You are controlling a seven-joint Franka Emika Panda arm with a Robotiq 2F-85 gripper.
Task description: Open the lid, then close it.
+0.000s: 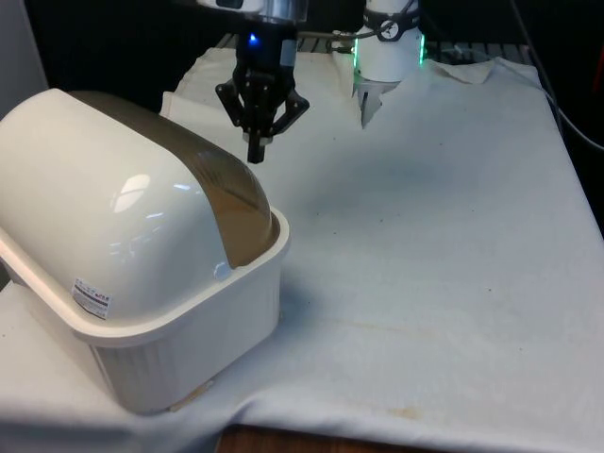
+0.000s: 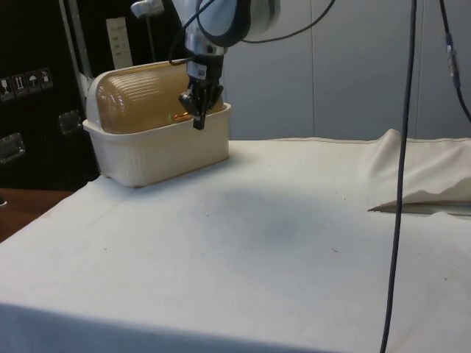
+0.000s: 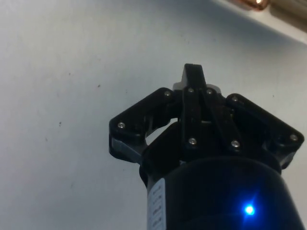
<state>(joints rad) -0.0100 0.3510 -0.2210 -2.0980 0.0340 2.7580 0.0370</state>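
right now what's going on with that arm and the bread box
A white arm holds its black gripper in the air beside a cream bread box, on the side where the box's amber roll-top lid comes down. The gripper is shut and holds nothing; it is not touching the box. The lid looks closed, down to the rim of the box. The box stands on the white cloth, near the table's edge at the front view's left.
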